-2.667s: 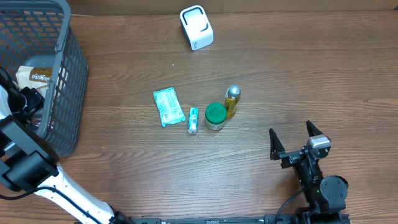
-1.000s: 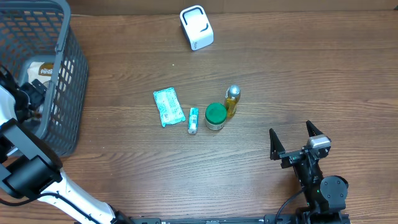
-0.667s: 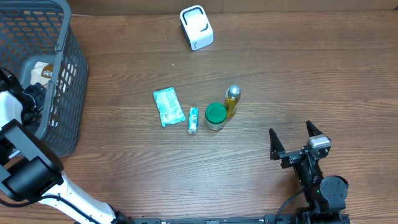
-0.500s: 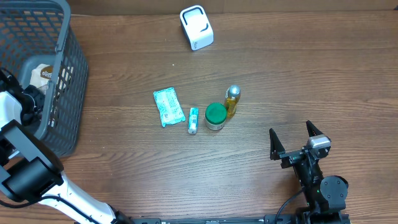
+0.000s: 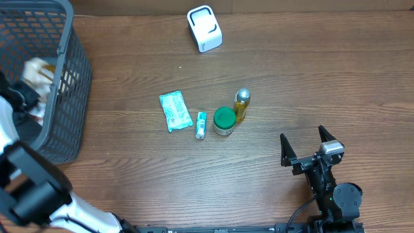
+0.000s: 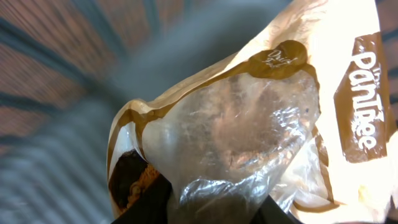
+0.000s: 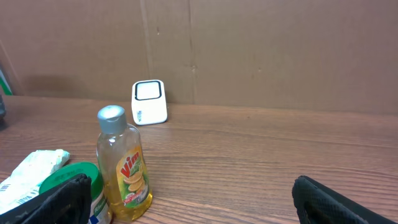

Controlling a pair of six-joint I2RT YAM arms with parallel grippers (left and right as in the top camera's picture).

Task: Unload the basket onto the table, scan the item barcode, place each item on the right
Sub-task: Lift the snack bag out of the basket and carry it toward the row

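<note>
Panitee bag (image 6: 249, 124): pinched in your left gripper (image 6: 211, 208) (right gripper (image 5: 302, 136) gaping, empty). Pickup step; next, lay the bag on the table.

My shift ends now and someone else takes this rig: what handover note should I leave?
The left gripper is in the basket, jaws pinching the snack bag. The right gripper is open, holding nothing, at the near edge of the table. The scanner stands at the far edge; packet, tube, jar and bottle sit mid-table. Done: bag gripped. Left: lift it out and set it down on the table for scanning.
</note>
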